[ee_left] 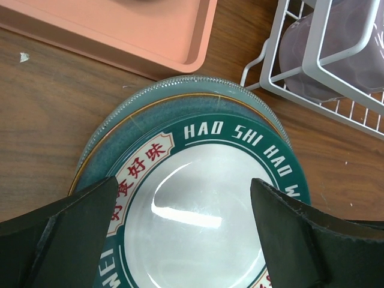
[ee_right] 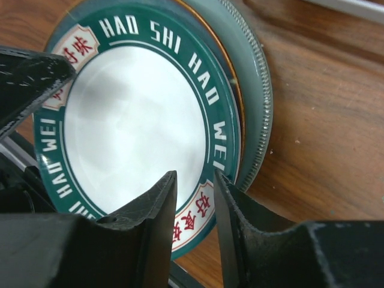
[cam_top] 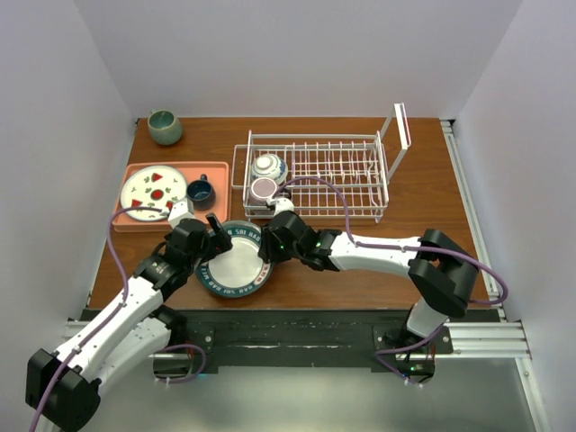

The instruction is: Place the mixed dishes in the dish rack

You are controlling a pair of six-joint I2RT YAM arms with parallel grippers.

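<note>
Left hand [ee_left: 184,198] is spread wide: its two fingers [ee_left: 66,234] stand well apart above the lettered plate [ee_left: 198,210], one on each side of its white middle. Whether the tips touch it I cannot tell. My right hand [ee_right: 195,180] is drawn nearly together, with only a narrow slit between the fingers. The same plate's teal rim shows in that slit, but I cannot tell whether it is pinched. From above, the two hands are at the plate's far edge, mine on the left at its left, the other at its right.

One table [cam_top: 423,207] carries everything. One rack [cam_top: 315,137] stands at its far middle, with the tall wire end at the right. One tray [cam_top: 216,175] lies just left of the rack.

I count four plates. Three are stacked on the table in front of the rack, by the tray's near corner. The lettered plate is on top, with a darker teal plate [ee_left: 180,105] under it, edged by a thin orange line. A pale beaded plate [ee_left: 192,85] is lowest. The fourth, a fruit plate [cam_top: 153,191], lies on the tray.

One bowl [cam_top: 268,166] sits in the rack's left end. One mug [cam_top: 264,189] is just in front of it, also in the rack.

Two cups: a blue cup [cam_top: 200,191] on the tray right of the fruit plate, and a green cup [cam_top: 165,127] on the table behind the tray.
</note>
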